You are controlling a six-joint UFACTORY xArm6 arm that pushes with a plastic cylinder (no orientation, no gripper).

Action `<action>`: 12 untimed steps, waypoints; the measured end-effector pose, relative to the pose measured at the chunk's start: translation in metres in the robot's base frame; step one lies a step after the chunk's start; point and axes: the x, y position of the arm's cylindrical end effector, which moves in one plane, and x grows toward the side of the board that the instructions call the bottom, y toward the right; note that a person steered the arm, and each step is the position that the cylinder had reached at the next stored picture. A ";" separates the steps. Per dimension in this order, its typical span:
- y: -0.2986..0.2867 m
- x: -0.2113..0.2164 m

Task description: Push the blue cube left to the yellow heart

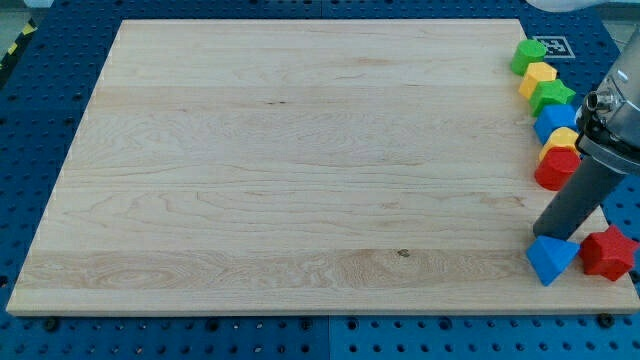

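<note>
Several blocks line the board's right edge. From the top they are a green block [528, 55], a yellow block [537, 77], a green block [552, 96], the blue cube [555, 121], a yellow block [561, 140] that may be the heart, and a red block [555, 169]. Lower down are a blue triangle-shaped block [550, 260] and a red star-shaped block [608, 253]. My tip [549, 236] stands at the lower right, touching or just above the blue triangle's top, below the red block. The blue cube is well above my tip, wedged between the green and yellow blocks.
The wooden board [290, 170] lies on a blue perforated table [40, 60]. The arm's grey body [612, 125] leans in from the right edge and covers part of the block row.
</note>
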 end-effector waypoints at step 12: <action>0.117 -0.054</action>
